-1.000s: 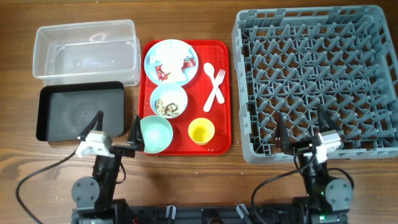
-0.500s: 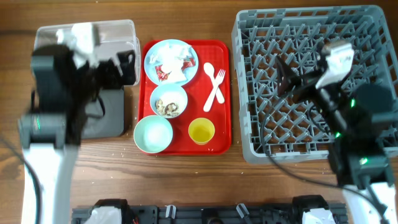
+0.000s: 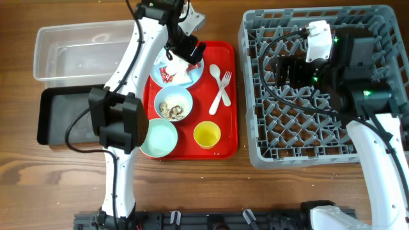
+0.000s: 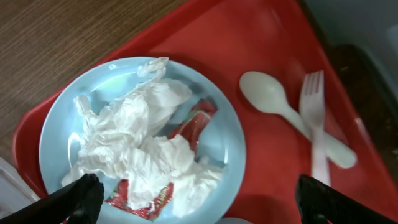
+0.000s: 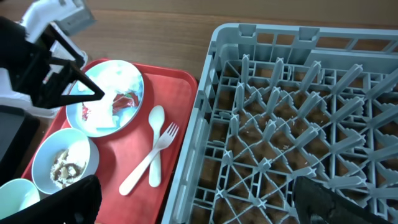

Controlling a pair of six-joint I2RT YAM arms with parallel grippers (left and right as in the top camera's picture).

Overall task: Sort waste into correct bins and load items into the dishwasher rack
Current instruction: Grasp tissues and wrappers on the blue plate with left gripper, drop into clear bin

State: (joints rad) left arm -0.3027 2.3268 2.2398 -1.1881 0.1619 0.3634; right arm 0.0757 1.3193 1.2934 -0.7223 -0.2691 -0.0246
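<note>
**Left gripper spread above the wrapper plate, right gripper spread over the rack**

The left gripper [image 4: 199, 186] hangs over the pale blue plate [image 4: 227, 134] at the far end of the red tray [image 3: 227, 144]. Its fingers [image 4: 81, 199] are spread wide and grasp nothing. On the plate lie a crumpled white wrapper [image 4: 134, 134] and a red wrapper [image 4: 194, 121] partly under it. Whether the fingertips touch the paper I cannot tell.

Just right of the plate, the white spoon [image 4: 267, 93] and fork [image 4: 314, 118] lie crossed on the tray. Nearer, a blue bowl [image 3: 162, 96] holds the food scraps [image 3: 172, 110]. The yellow cup [image 3: 207, 135] stands at the tray's near edge. The mint bowl [image 3: 163, 137] sits at the tray's near left corner, partly under the arm.

The clear tub [image 3: 83, 51] and the black tray [image 3: 64, 112] sit left of the red tray, the tub farther.

The right gripper [image 5: 199, 193] hovers over the far left part of the grey dishwasher rack [image 5: 280, 124], released and carrying nothing.
</note>
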